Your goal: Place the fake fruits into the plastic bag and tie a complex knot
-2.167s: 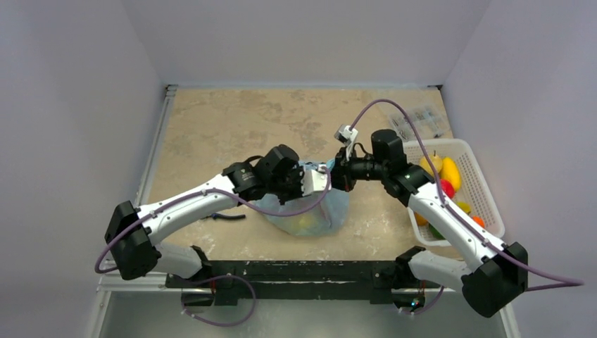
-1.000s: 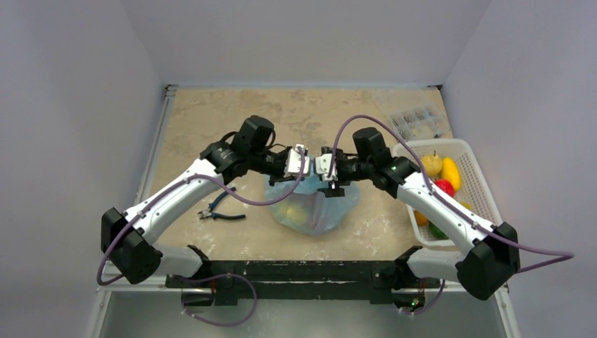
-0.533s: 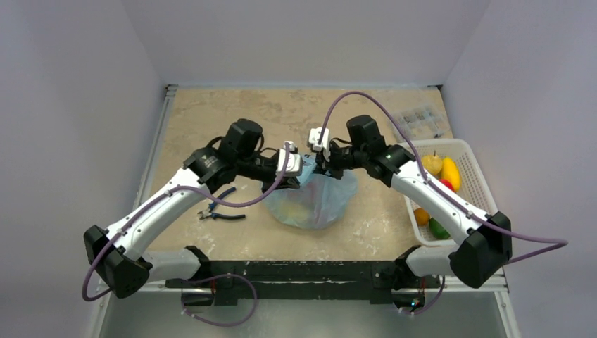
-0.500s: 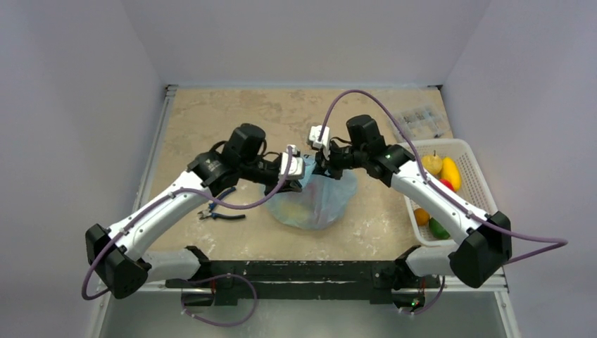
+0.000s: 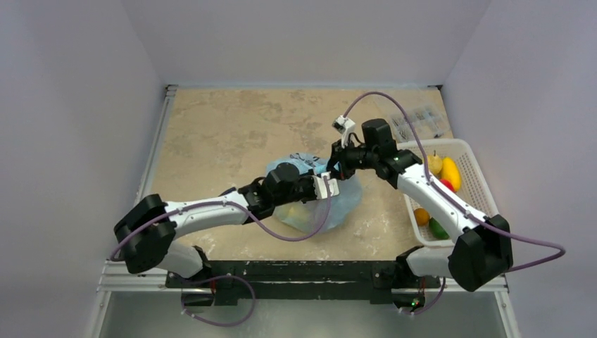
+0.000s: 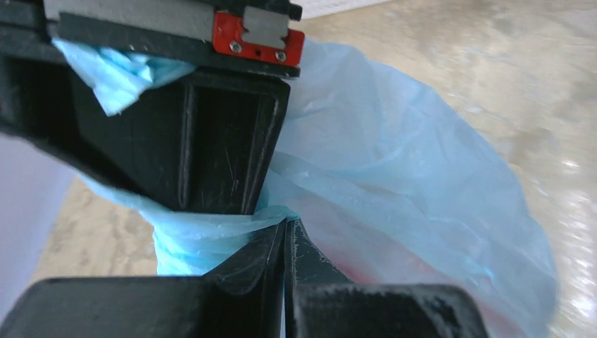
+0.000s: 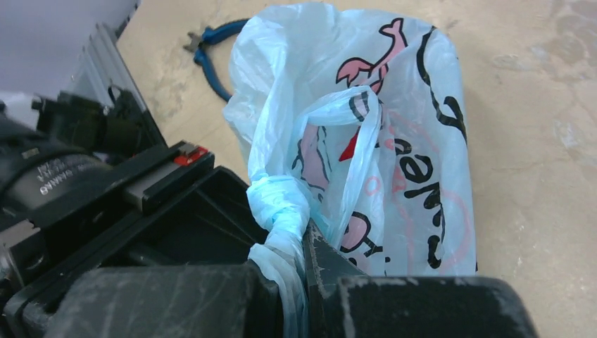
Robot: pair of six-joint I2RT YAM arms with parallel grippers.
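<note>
The light-blue plastic bag [image 5: 310, 208] with pink cartoon prints [image 7: 394, 141] sits mid-table, and something yellowish shows through it. A twisted knot [image 7: 278, 201] joins its handle strips. My right gripper [image 7: 304, 232] is shut on the strip just below the knot, above the bag's top [image 5: 336, 169]. My left gripper [image 6: 285, 222] is shut on another strip of the bag and sits right against the right one [image 5: 328, 186]. More fake fruits lie in the white basket: yellow [image 5: 450, 173], red [image 5: 446, 187], orange [image 5: 421, 215] and green [image 5: 438, 228].
The white slotted basket [image 5: 486, 201] stands at the right edge. A clear plastic box [image 5: 421, 120] lies behind it. Blue-handled pliers [image 7: 211, 60] lie on the table beyond the bag in the right wrist view. The left arm [image 5: 211, 210] stretches low across the front.
The right gripper has shut on the handle strip and moved a little. The left arm has swung across the bag's front, still holding its strip.
</note>
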